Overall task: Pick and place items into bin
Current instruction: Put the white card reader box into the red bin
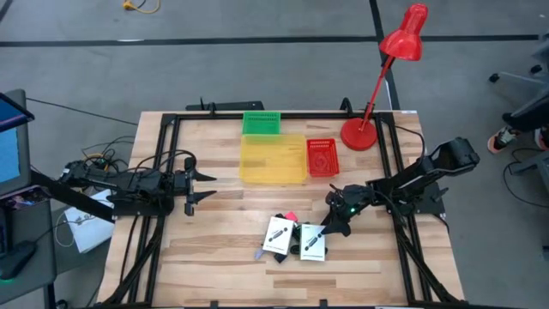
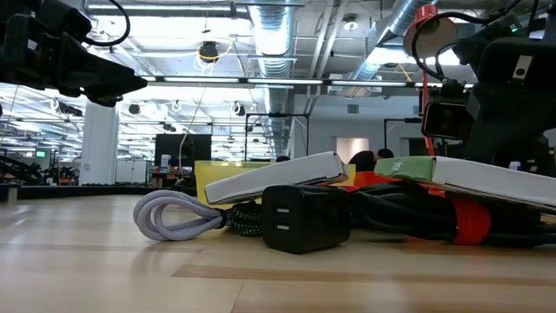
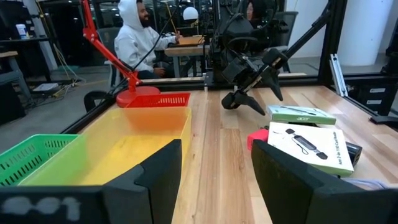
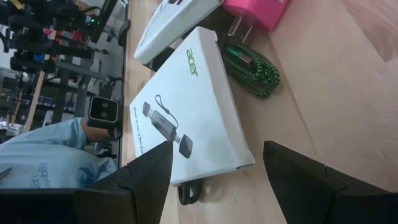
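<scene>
Hovering just above the right-hand white Acer box (image 1: 312,242), the right hand (image 1: 335,220) has its fingers spread, gripping nothing; in the right wrist view that box (image 4: 186,106), printed with a black adapter, lies between the two dark fingers.

- Second white box (image 1: 277,234): just left of the first, near the front of the wooden bench (image 1: 214,249).
- Black wall charger (image 2: 297,218): standing in front of the boxes in the low view.
- Grey coiled cable (image 2: 174,216): beside the charger.
- Green braided cable (image 4: 253,67): next to the box, close to a pink plug (image 4: 256,12).
- Yellow bin (image 1: 273,159): middle rear of the bench, empty as far as shows.
- Green basket (image 1: 261,123): behind the yellow bin, touching it.
- Red basket (image 1: 322,157): to the yellow bin's right.
- Red desk lamp (image 1: 377,86): base at the right rear.
- Left hand (image 1: 202,188): waiting over the bench's left side, fingers spread, empty, well apart from the boxes.
- Person in a white hoodie (image 3: 138,34): seated beyond the bench.
</scene>
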